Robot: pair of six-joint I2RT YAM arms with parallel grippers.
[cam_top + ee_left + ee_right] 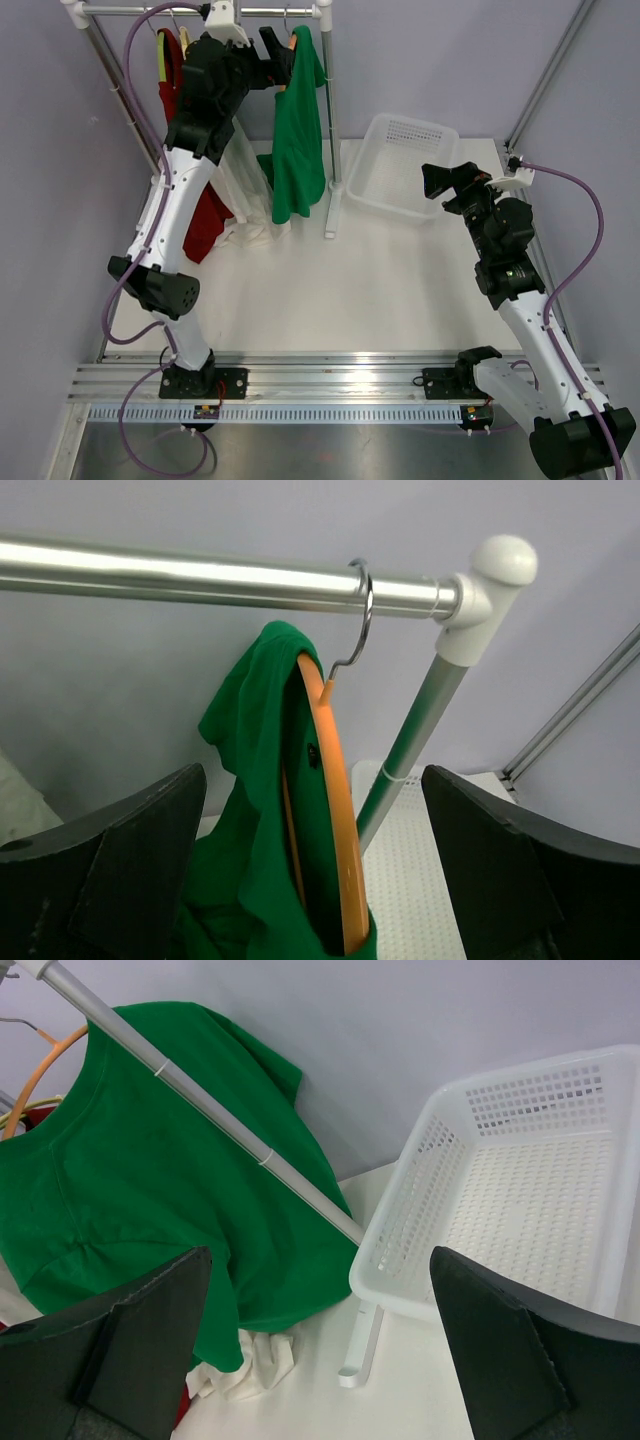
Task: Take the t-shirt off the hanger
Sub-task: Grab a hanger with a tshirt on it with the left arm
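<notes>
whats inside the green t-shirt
An orange hanger shows inside the open neck of the green t-shirt, hooked on the silver metal rail; its lower end hidden by fabric.

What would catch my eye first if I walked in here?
The bright green t-shirt, hanging on an orange hanger from the silver rail at the back left, with the left claw open right in front of it. Next, the white basket at back right, just beyond the open right claw.

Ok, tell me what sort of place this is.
Likely a robot test bench staged as a laundry corner: a clothes rail holding a green t-shirt on a hanger, and a white basket on the table.
</notes>
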